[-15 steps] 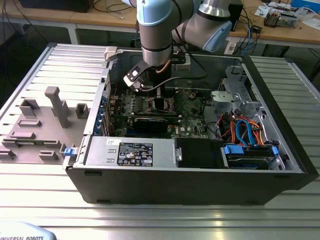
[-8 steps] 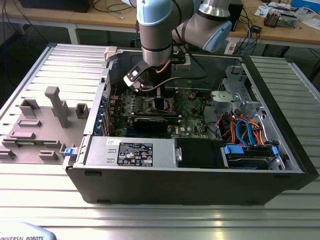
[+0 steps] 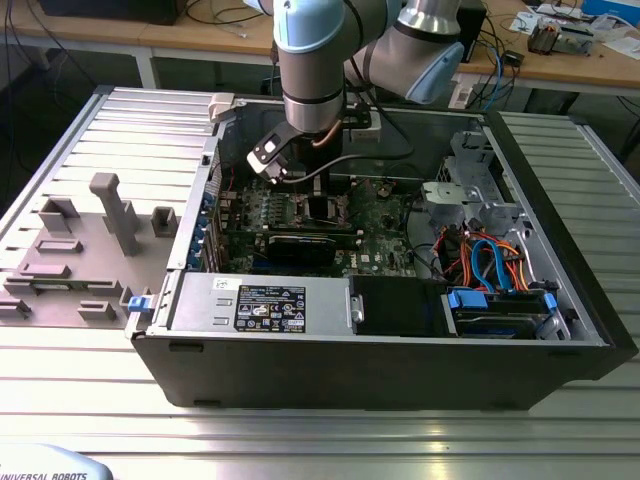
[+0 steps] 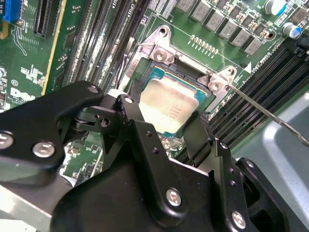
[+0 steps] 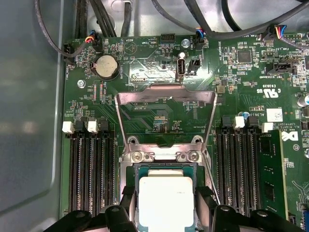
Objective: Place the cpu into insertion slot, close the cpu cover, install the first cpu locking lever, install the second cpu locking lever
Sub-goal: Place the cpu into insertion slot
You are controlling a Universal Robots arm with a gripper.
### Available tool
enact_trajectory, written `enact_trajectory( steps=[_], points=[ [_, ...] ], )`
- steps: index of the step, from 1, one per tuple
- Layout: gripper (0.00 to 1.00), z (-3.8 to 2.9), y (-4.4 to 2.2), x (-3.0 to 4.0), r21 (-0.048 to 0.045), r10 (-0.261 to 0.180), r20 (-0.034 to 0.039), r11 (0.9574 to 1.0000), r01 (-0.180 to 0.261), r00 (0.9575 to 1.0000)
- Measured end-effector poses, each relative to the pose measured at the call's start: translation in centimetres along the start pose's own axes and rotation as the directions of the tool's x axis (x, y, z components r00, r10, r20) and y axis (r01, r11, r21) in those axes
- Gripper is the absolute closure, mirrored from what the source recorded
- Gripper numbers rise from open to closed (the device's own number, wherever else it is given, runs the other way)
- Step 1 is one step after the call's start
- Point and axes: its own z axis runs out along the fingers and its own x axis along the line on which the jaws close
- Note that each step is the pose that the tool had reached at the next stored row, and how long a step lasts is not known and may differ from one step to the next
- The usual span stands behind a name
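Note:
The cpu point(image 4: 169, 104), a small square chip with a pale metal top, lies in the insertion slot point(image 4: 161, 54) on the green motherboard. My gripper point(image 4: 164, 123) is over it, and its black fingers point(image 4: 129, 112) press against two opposite edges of the chip. The first wrist view shows the same: cpu point(image 5: 165, 203), gripper point(image 5: 164, 209), slot rim point(image 5: 164, 155). The cpu cover point(image 5: 166, 94) stands swung open past the slot, a thin silver frame. A thin metal locking lever point(image 4: 265, 113) sticks out free beside the slot. In the exterior view my gripper point(image 3: 318, 208) reaches down into the open computer case.
Long black memory slots point(image 5: 91, 169) run along both sides of the socket. A coin battery point(image 5: 106, 66) and cable plugs sit past the cover. A black expansion card point(image 3: 300, 245), the power supply point(image 3: 260, 303) and blue and orange drive cables point(image 3: 490, 265) fill the case. Grey fixture blocks point(image 3: 110, 215) stand outside.

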Motion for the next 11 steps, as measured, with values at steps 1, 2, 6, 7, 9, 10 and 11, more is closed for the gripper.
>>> enact_trajectory(
  steps=[1, 2, 6, 7, 9, 10, 11],
  points=[
    [0.39, 0.0, 0.0, 0.0, 0.0, 0.0, 0.0, 1.0, 0.0, 1.0],
    [0.39, 0.0, 0.0, 0.0, 0.0, 0.0, 0.0, 1.0, 0.0, 1.0],
    [0.39, -0.09, 0.01, 0.01, -0.0001, 0.0, 0.0, 1.0, 0.0, 1.0],
    [0.39, -0.16, 0.02, 0.0, 0.0001, 0.0, 0.0003, 1.0, 0.0, 1.0],
    [0.39, -0.25, 0.05, 0.01, 0.0004, 0.001, 0.0002, 1.0, -0.001, 1.0],
    [0.39, -0.29, 0.09, 0.01, 0.0013, 0.002, 0.0002, 1.0, -0.002, 1.0],
    [0.39, -0.33, 0.12, 0.01, 0.0025, 0.003, 0.0003, 1.0, -0.003, 1.0]
  ],
)
